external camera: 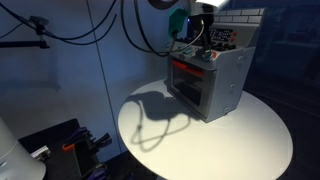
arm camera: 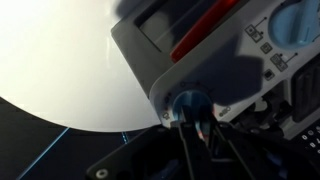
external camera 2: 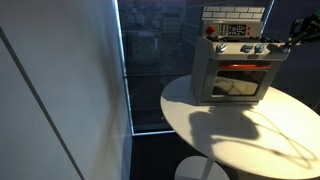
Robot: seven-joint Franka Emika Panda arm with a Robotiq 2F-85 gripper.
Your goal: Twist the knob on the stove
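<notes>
From where I stand, the small boxy grey toy stove (external camera: 218, 88) sits toward the back of the round white table (external camera: 240, 145), with its red-handled door and its dark window (external camera 2: 238, 72) facing out into the room. The row of pale blue knobs (external camera 2: 243, 48) runs along the front, just above that window.

The robot's dark gripper (external camera 2: 289, 42) reaches in from the side to the end of the row. In the wrist view its two thin fingers (arm camera: 183, 135) converge right at the round pale blue knob (arm camera: 189, 103) at the stove's corner, touching it. The picture is dim and blurred there, so I cannot tell whether the fingers are pinching the knob or only flanking it.

By my reckoning the approach is finished — the tool is lined up on the chosen knob, and nothing stands between them. The real work remains: a sure hold, if there isn't one, then the wrist rotation that turns the knob, and finally letting go. I can't read the knob's marker, so nothing shows whether any turn has been made — I'd call the task barely past its opening step.
</notes>
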